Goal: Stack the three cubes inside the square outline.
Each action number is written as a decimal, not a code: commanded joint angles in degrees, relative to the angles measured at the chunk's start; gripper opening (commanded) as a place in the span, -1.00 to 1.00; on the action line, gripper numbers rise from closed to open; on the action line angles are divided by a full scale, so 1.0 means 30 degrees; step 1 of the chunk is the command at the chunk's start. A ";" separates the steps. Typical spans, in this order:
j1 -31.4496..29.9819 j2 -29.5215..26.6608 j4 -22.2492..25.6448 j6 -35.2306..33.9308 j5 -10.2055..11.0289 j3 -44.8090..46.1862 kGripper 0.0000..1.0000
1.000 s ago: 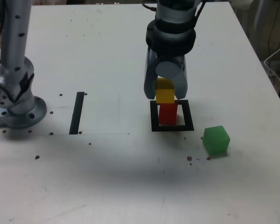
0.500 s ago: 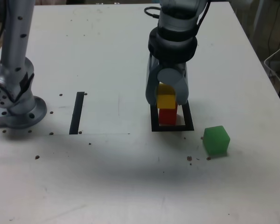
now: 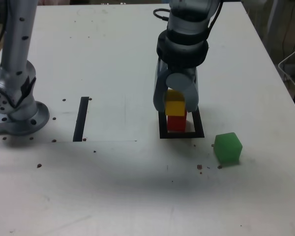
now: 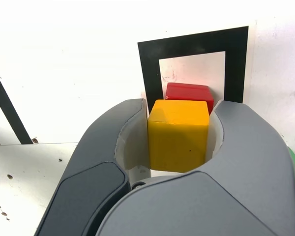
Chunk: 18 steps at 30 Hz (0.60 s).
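The red cube (image 3: pixel 176 123) stands inside the square outline (image 3: pixel 161 134) on the white table. The yellow cube (image 3: pixel 175 107) sits right on top of it, and my gripper (image 3: pixel 175 105) is shut on the yellow cube from above. The wrist view shows both grey fingers (image 4: pixel 125 132) pressed against the yellow cube (image 4: pixel 178 133), with the red cube (image 4: pixel 188 92) just beneath it inside the outline (image 4: pixel 150 73). The green cube (image 3: pixel 228 147) lies on the table outside the outline, toward the exterior view's right and nearer the camera.
The arm's grey base (image 3: pixel 14 105) stands at the exterior view's left. A straight black strip (image 3: pixel 81 118) lies between the base and the outline. Small dark specks dot the table, and its right edge runs well to the right of the green cube.
The gripper came down with the yellow cube until it met the red cube's top. Over the last half second the gripper and yellow cube moved down slightly.
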 commanded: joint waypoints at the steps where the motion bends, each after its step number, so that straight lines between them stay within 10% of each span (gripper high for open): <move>1: -0.0037 0.0068 -0.0017 0.0055 -0.0039 -0.0120 -0.46; 18: 0.0099 0.0024 -0.0022 0.0493 0.0087 0.0026 0.43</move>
